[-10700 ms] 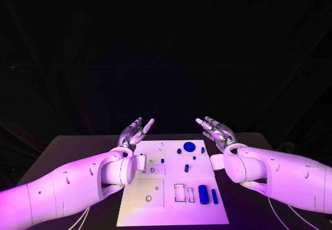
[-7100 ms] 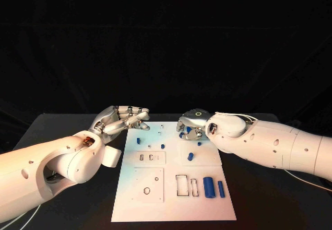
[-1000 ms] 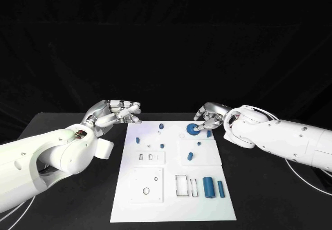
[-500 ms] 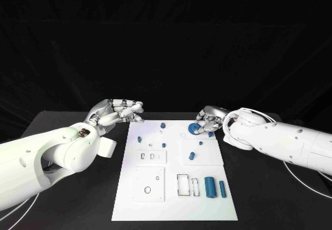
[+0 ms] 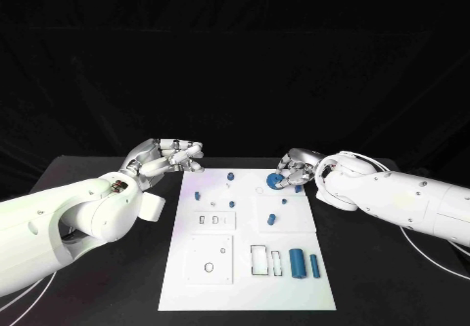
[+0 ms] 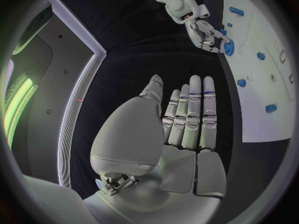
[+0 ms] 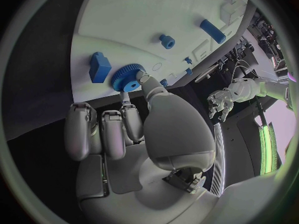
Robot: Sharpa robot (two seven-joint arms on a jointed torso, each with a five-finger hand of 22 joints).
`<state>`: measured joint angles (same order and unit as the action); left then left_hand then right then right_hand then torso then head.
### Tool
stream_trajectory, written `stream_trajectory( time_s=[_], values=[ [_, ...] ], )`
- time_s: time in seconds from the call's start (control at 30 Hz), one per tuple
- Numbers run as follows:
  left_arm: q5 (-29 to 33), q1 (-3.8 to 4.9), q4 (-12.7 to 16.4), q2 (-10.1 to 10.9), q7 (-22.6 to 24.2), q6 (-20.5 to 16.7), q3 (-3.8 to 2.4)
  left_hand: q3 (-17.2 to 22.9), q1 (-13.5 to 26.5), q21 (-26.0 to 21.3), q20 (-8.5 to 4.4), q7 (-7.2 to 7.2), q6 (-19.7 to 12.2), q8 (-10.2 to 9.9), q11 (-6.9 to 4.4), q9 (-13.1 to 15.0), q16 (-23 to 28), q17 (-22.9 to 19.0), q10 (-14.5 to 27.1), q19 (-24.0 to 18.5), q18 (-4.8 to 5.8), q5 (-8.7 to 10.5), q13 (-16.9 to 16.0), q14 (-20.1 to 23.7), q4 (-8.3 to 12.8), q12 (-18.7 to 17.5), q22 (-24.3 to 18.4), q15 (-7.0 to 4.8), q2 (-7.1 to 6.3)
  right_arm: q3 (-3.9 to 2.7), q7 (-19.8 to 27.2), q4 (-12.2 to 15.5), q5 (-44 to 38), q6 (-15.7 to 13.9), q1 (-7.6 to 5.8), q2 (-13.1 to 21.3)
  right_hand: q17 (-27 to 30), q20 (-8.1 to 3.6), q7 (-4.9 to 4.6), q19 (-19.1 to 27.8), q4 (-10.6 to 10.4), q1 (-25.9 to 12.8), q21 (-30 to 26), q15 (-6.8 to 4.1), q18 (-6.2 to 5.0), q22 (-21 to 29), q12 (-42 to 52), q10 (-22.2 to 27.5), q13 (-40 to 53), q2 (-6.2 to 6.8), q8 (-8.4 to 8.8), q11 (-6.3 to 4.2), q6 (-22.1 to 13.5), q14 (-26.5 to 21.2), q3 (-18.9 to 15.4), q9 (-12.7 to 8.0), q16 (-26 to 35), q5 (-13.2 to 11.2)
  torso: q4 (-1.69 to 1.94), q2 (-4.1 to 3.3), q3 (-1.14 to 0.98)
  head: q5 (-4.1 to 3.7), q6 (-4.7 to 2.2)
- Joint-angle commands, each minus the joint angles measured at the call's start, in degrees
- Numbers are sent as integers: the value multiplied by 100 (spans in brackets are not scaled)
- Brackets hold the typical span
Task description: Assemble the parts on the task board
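Nearest on the white task board (image 5: 245, 285) two blue upright blocks (image 5: 303, 264) stand beside rectangular slots; further up lie small blue pegs (image 5: 270, 219); at the far edge the right hand (image 5: 296, 170) pinches a blue gear (image 5: 273, 180) between thumb and finger; left of the board, the left hand (image 5: 164, 158) hovers empty, fingers straight and together.

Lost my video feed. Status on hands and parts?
Right hand pinching blue gear at task board's far end. Left hand off the board, holding nothing. No obstruction visible.
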<state>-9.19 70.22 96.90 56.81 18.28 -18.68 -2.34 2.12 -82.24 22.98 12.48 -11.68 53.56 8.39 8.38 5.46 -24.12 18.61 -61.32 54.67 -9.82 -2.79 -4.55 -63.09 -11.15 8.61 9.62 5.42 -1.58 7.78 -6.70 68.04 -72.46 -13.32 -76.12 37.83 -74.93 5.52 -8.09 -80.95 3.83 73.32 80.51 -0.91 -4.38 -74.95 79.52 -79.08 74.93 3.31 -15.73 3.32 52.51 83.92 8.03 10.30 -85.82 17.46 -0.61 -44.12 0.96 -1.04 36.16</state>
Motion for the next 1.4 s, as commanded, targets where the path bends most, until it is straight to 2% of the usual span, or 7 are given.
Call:
stream_trajectory(
  time_s=[0.03,0.13,0.37,0.5,0.6,0.93,1.4],
  values=[
    [25,6,8,-14,21,101,-5,-37,16,-31,-5,-48,13,-36,27,-6,30,8,-4,-41,-59,-3,4,44,-7,-30,-7,-8,30,9,-21,-2,-137,138,18,-15,-731,-23,26,-39,35,68,38,-14,89,-61,27,-41,30,-103,-68,-30,100,446,118,40,-33,-39,3,-1,0,-10,10],
    [25,6,6,-15,20,102,-5,-37,16,-31,-5,-48,13,-36,27,-6,30,8,-4,-41,-59,-3,4,44,-7,-30,-7,-8,30,9,-30,12,-261,57,22,-19,-773,-66,97,-75,146,205,82,-65,103,-136,68,-94,102,-194,-162,-93,288,454,322,104,-56,-184,5,0,1,-12,13],
    [25,6,4,-12,15,106,-5,-37,16,-31,-5,-48,13,-36,27,-6,30,8,-4,-41,-59,-3,4,44,-7,-30,-7,-8,30,10,-41,86,-541,-376,34,-10,-812,-94,117,-109,180,147,123,-87,119,-206,90,-132,144,-145,-166,-112,331,462,406,139,-77,-256,-4,0,-1,-14,2],
    [29,6,-3,-16,15,103,-5,-37,16,-31,-5,-48,13,-36,27,-6,30,8,-4,-41,-59,-3,4,44,-7,-30,-7,-8,30,5,1,204,-619,-605,37,19,-795,-100,107,-96,169,44,113,-85,116,-197,55,-108,110,-92,-126,-107,293,458,463,152,-69,-88,-5,2,-6,-12,-7],
    [33,6,-17,-27,12,104,-5,-37,16,-31,-5,-48,13,-37,27,-6,31,9,-4,-42,-59,-4,4,44,-8,-31,-7,-8,31,-6,14,349,-637,-690,25,53,-788,-101,106,-96,164,-21,114,-84,116,-206,41,-105,104,-66,-108,-107,293,455,525,169,-65,40,16,2,-6,-9,-39],
    [45,5,-77,-62,5,102,-3,-39,16,-32,-4,-49,12,-39,28,-6,31,11,-3,-42,-60,-4,3,46,-9,-32,-8,-7,35,-23,-75,868,-995,-1022,-59,-138,-816,-101,105,-126,162,-90,146,-85,128,-262,44,-120,122,-26,-79,-106,291,461,598,186,-80,150,41,11,1,12,-59],
    [50,5,-110,-141,-8,96,-2,-40,14,-33,-3,-50,11,-42,29,-7,33,13,-1,-44,-60,-4,3,48,-9,-35,-10,-6,39,-12,-182,580,-1211,-1081,30,-865,-814,-99,95,-130,151,-144,151,-81,129,-277,10,-96,87,-15,-30,-100,264,461,669,189,-80,195,56,2,21,9,-63]
  ],
)
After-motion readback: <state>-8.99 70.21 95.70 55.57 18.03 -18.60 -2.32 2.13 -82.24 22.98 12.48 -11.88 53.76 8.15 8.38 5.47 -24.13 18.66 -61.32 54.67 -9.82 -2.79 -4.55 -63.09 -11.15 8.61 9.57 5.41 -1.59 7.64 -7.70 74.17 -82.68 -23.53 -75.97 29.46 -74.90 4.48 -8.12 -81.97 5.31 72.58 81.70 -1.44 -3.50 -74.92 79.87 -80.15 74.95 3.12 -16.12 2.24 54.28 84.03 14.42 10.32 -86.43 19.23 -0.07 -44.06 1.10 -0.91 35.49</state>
